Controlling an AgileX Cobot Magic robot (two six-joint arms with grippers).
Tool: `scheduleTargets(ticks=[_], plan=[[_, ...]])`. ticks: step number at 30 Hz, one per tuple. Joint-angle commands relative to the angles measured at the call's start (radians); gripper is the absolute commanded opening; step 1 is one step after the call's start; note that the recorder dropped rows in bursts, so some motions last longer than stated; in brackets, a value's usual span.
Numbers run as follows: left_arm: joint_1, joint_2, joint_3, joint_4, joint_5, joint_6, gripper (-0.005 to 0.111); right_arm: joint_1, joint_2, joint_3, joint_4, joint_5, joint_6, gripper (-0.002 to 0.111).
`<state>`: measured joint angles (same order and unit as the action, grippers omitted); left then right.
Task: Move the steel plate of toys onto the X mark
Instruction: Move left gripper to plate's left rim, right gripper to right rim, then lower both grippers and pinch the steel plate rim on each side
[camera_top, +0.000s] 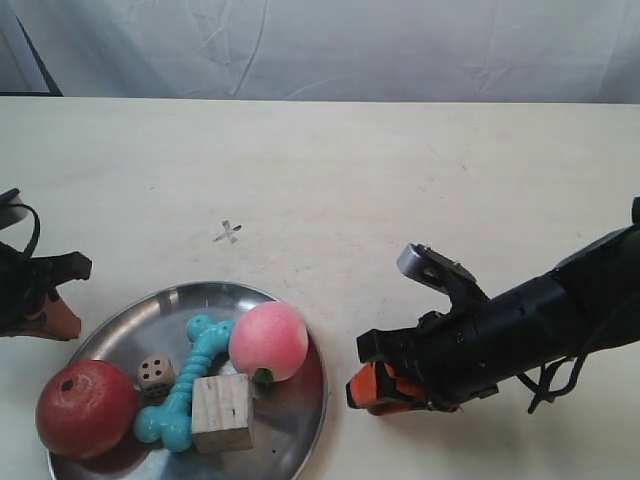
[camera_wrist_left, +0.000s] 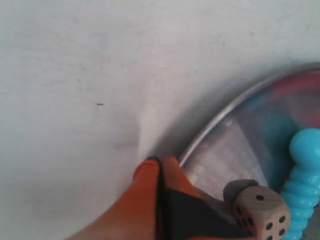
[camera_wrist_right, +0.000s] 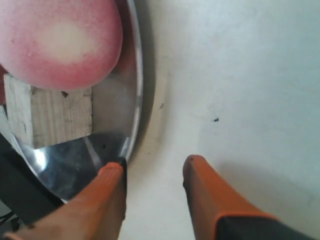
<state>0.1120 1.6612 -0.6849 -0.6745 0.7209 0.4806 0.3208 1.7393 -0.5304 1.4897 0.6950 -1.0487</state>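
Note:
The steel plate (camera_top: 130, 320) lies at the near left of the table. It holds a red fruit (camera_top: 86, 408), a pink peach (camera_top: 268, 341), a turquoise bone (camera_top: 185, 385), a wooden cube (camera_top: 222, 412) and a die (camera_top: 154, 373). The X mark (camera_top: 228, 232) is on the bare tabletop just beyond the plate. My left gripper (camera_wrist_left: 159, 162) is shut, with its tips right against the outside of the plate's rim (camera_wrist_left: 225, 125), near the die (camera_wrist_left: 260, 212). My right gripper (camera_wrist_right: 152, 167) is open beside the opposite rim (camera_wrist_right: 135, 100). One of its fingers (camera_wrist_right: 112, 172) is at the rim's edge and the other is over the table.
A grey cloth backdrop (camera_top: 320, 45) hangs behind the table's far edge. The arm at the exterior view's right (camera_top: 520, 330) stretches low across the near right of the tabletop. Pale tabletop (camera_top: 420, 170) extends beyond the X mark.

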Motion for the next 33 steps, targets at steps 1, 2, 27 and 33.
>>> scheduleTargets(ticks=[1, 2, 27, 33], plan=[[-0.005, 0.001, -0.005, -0.005, 0.023, 0.024, 0.011, 0.001, 0.001, -0.004, 0.004, 0.039, -0.029, 0.04], [-0.005, 0.001, -0.005, -0.005, 0.023, 0.027, 0.016, 0.001, 0.001, -0.004, 0.004, 0.039, -0.032, 0.04], [-0.012, 0.003, 0.006, -0.009, 0.063, 0.037, 0.042, 0.039, 0.001, -0.004, 0.05, 0.016, -0.055, 0.04], [-0.051, 0.034, 0.01, -0.005, 0.046, 0.053, 0.042, 0.135, 0.001, -0.041, 0.063, -0.09, -0.037, 0.04]])
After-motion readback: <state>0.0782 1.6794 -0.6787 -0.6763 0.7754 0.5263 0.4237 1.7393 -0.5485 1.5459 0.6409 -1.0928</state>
